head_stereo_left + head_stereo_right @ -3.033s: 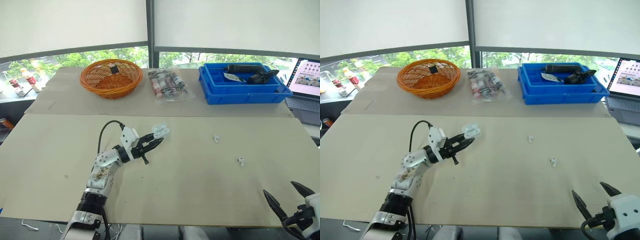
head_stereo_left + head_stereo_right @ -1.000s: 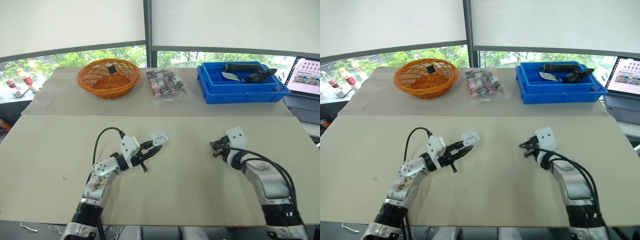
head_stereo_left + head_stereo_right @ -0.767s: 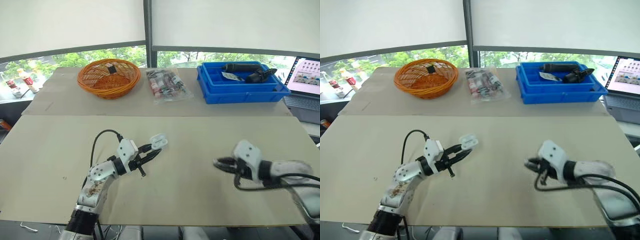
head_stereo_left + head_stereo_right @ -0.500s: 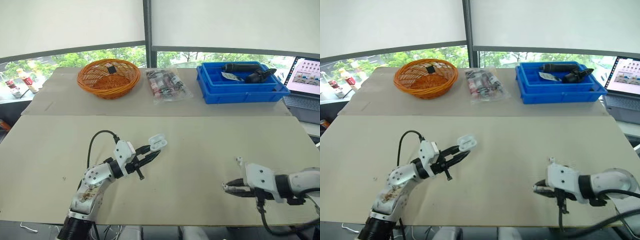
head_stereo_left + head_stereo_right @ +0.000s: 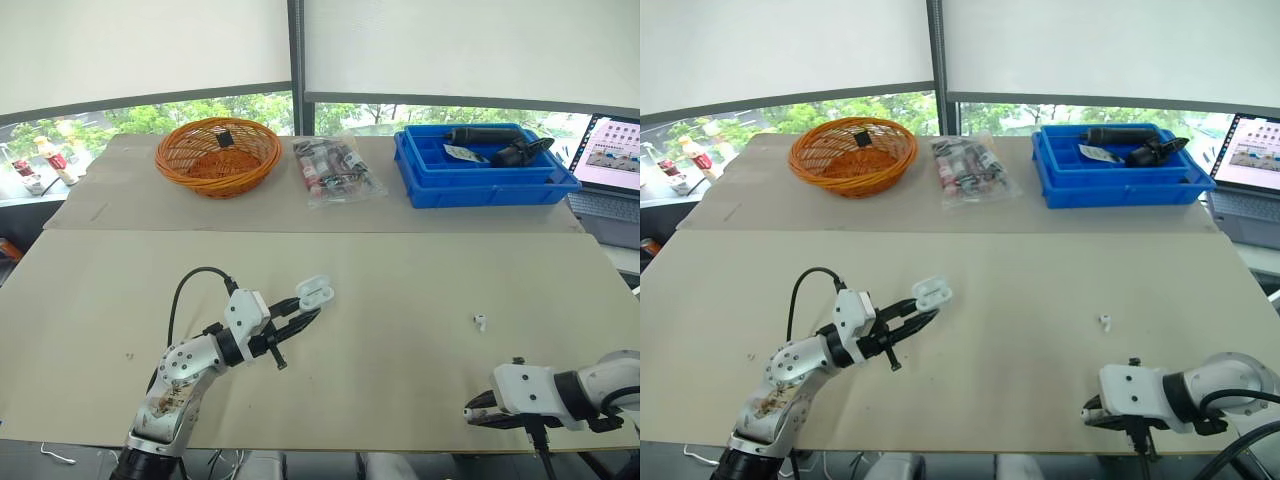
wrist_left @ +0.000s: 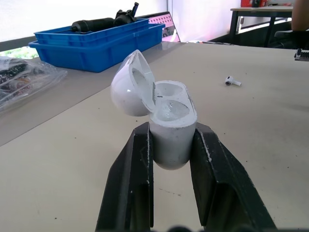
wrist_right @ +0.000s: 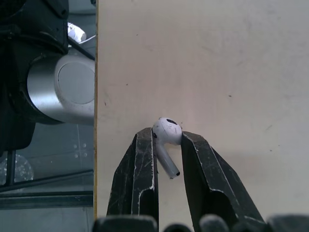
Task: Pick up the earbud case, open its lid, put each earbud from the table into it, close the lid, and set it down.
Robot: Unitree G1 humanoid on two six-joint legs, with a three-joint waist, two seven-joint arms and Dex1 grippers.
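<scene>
1. We see the right gripper [image 5: 470, 414] drawn back to the near edge of the table [image 5: 400, 270], its jaws now narrow around the first earbud [image 7: 167, 130], which it has lifted off the surface.
2. The second earbud [image 5: 480, 321] lies alone on the table, at 12 o'clock from that gripper.
3. The left gripper [image 5: 308, 314] stays clamped on the earbud case [image 6: 171, 125], held above the table with its lid [image 6: 129, 82] open, at 10 o'clock from the right gripper.
4. We judge 1 of 2 pickups made; next, a release and a fresh grip on the first earbud.
</scene>
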